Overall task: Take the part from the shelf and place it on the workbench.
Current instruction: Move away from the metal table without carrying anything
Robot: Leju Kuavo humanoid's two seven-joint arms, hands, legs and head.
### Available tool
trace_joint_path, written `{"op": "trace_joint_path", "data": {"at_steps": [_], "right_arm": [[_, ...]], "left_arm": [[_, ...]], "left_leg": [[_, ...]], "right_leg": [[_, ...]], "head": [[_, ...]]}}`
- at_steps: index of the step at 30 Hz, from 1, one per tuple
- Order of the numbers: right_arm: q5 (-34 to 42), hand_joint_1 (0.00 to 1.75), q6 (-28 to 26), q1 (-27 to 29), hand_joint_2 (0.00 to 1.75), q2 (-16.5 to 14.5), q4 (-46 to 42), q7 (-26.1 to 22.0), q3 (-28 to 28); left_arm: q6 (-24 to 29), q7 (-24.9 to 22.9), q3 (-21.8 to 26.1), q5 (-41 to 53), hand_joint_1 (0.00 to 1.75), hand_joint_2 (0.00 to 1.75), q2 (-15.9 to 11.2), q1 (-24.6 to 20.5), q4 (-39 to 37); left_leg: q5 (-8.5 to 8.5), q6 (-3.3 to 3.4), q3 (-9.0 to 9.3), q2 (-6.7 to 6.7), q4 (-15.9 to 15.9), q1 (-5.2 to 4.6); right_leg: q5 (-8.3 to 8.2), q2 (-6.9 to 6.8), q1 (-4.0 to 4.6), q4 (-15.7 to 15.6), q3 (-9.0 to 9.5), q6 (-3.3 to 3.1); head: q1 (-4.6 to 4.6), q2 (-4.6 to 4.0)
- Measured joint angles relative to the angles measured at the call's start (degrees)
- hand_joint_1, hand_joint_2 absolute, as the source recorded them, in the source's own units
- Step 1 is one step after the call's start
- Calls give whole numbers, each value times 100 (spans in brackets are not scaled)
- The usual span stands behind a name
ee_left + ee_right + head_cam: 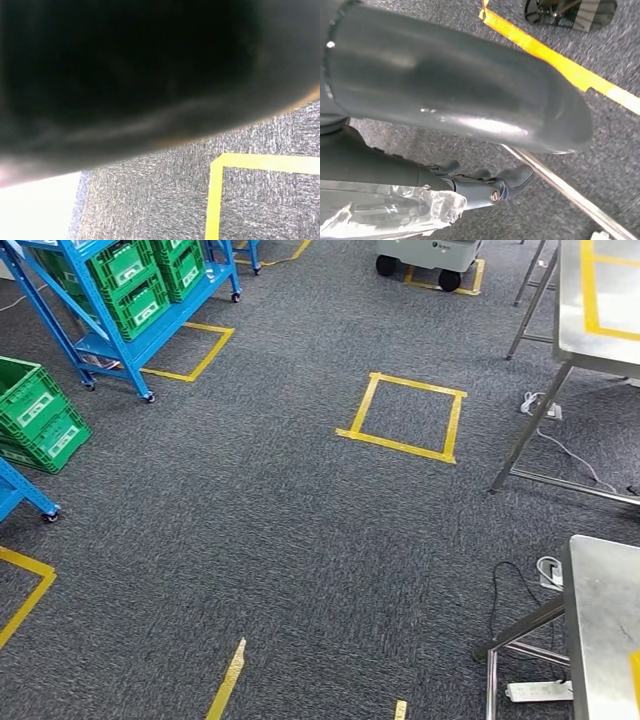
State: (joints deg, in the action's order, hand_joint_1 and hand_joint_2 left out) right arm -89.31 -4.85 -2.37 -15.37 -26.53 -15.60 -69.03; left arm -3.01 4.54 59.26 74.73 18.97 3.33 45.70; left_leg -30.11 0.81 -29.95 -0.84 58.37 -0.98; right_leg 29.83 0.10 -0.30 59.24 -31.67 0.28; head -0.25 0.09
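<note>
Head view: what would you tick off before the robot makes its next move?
1. Blue shelf with green crates in sight: ok.
2. Workbench in sight: ok.
3. Floor by the workbench free: not ok, a power strip lies there.
4. Right hand holding the part: cannot tell; a clear crinkled wrap lies by it.
5. Left hand free: cannot tell, dark blur.
</note>
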Motion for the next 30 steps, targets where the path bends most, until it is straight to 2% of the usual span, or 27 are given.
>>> {"op": "trace_joint_path", "data": {"at_steps": [3, 5, 6, 8, 9, 11, 13, 14, 15, 17, 18, 19, 20, 21, 23, 24, 25, 26, 27, 28, 29, 30], "right_arm": [[-2, 0, 3, 2, 0, -1, 21, -85, 63], [-4, 0, 0, 1, 0, 0, 21, -154, 84], [-4, 0, -2, 4, 0, 0, 21, -172, 92], [-4, 0, -2, 14, 0, 1, 21, -188, 104], [-4, 0, -2, 24, 0, 2, 21, -190, 108], [-4, 0, -1, 38, 0, 2, 21, -191, 110], [-4, 0, -1, 40, 0, 2, 21, -192, 110], [-4, 0, -1, 44, 0, 2, 21, -192, 111], [-4, 0, -1, 47, 0, 4, 21, -192, 113], [-4, 0, 1, 55, 0, 10, 25, -194, 122], [-3, 0, 3, 57, 0, 14, 26, -197, 127], [-2, 0, 6, 58, 0, 15, 27, -202, 132], [-1, 0, 11, 55, 0, 17, 27, -212, 133], [0, 0, 22, 55, 0, 19, 26, -228, 134], [-1, 0, 49, 65, 0, 19, 24, -262, 134], [-2, 0, 68, 75, 0, 19, 20, -274, 134], [-3, 0, 87, 84, 0, 18, 9, -281, 134], [-3, 0, 114, 89, 0, 15, -8, -286, 134], [-4, 0, 144, 90, 0, 10, -32, -288, 134], [-4, 0, 175, 89, 0, -1, -63, -290, 136], [-4, 0, 206, 89, 0, -19, -90, -292, 139], [-4, 0, 228, 89, 0, -38, -115, -293, 142]], "left_arm": [[1, -6, 15, -20, 0, 0, 2, 1, 0], [0, -7, 32, -22, 0, 0, 9, -1, 0], [-2, -8, 40, -22, 0, 0, 12, 0, 0], [-3, -8, 54, -22, 0, 0, 15, 3, 0], [-3, -8, 60, -22, 0, 0, 15, 6, 0], [-3, -8, 65, -22, 0, 0, 15, 8, 0], [-4, -8, 66, -22, 0, 0, 15, 8, 0], [-5, -8, 68, -22, 0, 0, 16, 8, 0], [-5, -8, 71, -22, 0, 0, 17, 7, 0], [-4, -8, 80, -21, 0, 0, 17, 2, 0], [-3, -8, 86, -21, 0, 0, 16, 2, 0], [-3, -8, 93, -20, 0, 0, 14, 2, 0], [-1, -8, 103, -20, 0, 0, 13, 4, 0], [-1, -7, 111, -20, 0, 0, 11, -2, 0], [-6, -5, 124, -15, 0, 0, 12, -19, 0], [-9, -4, 132, -6, 0, 0, 13, -26, 0], [-12, -2, 146, 9, 0, 0, 14, -27, 0], [-13, 3, 163, 26, 0, 0, 14, -25, 0], [-13, 8, 179, 42, 0, 0, 15, -23, 0], [-14, 15, 189, 57, 0, 0, 15, -22, 0], [-13, 21, 193, 68, 0, 0, 13, -24, 0], [-13, 26, 196, 77, 0, 0, 11, -32, 0]], "left_leg": [[48, 65, 25, -14, -86, 10], [107, 99, 86, -43, -196, 54], [123, 105, 110, -62, -224, 70], [118, 111, 112, -117, -226, 76], [114, 109, 114, -148, -225, 78], [109, 104, 118, -190, -223, 81], [108, 102, 121, -199, -223, 82], [103, 95, 127, -220, -222, 86], [91, 75, 144, -270, -218, 97], [54, -47, 138, -495, -185, 141], [40, -114, 124, -617, -170, 163], [19, -175, 98, -687, -148, 178], [-21, -203, 66, -602, -90, 178], [-110, -226, -13, -454, 70, 171], [-395, -253, -354, -97, 714, 156], [-522, -256, -571, -24, 1089, 156], [-569, -251, -741, 7, 1357, 156], [-508, -236, -824, 22, 1447, 153], [-341, -206, -802, 41, 1332, 145], [-103, -155, -683, 102, 1040, 123], [91, -81, -526, 246, 704, 83], [216, -9, -381, 408, 393, 36]], "right_leg": [[-8, -19, -5, -35, 22, 59], [119, -19, 5, 150, -66, 105], [263, -15, -1, 421, -204, 125], [567, -16, -21, 1156, -583, 165], [645, -17, -32, 1428, -732, 179], [661, -17, -41, 1629, -853, 190], [641, -17, -43, 1618, -851, 192], [572, -16, -46, 1545, -821, 196], [390, 7, -57, 1280, -698, 204], [57, 233, -80, 461, -274, 171], [-45, 317, -88, 119, -89, 137], [-36, 356, -95, -41, 12, 87], [-30, 282, -94, -50, 28, 48], [-23, 200, -94, -66, 48, 11], [10, 23, -70, -78, 88, -52], [32, -75, -52, -78, 105, -77], [54, -169, -34, -78, 124, -94], [77, -256, -14, -78, 148, -105], [102, -336, 6, -77, 181, -114], [129, -411, 28, -79, 222, -118], [159, -483, 44, -83, 245, -121], [193, -552, 67, -82, 274, -110]], "head": [[-2, 0], [20, 0], [31, 0], [43, 0], [42, 0], [43, 0], [42, 0], [41, 0], [40, 0], [44, 0], [48, 0], [51, 0], [42, 0], [23, 0], [-8, 0], [-14, 0], [-12, 0], [-14, 0], [-14, 0], [-14, 0], [-10, 0], [-8, 0]]}}
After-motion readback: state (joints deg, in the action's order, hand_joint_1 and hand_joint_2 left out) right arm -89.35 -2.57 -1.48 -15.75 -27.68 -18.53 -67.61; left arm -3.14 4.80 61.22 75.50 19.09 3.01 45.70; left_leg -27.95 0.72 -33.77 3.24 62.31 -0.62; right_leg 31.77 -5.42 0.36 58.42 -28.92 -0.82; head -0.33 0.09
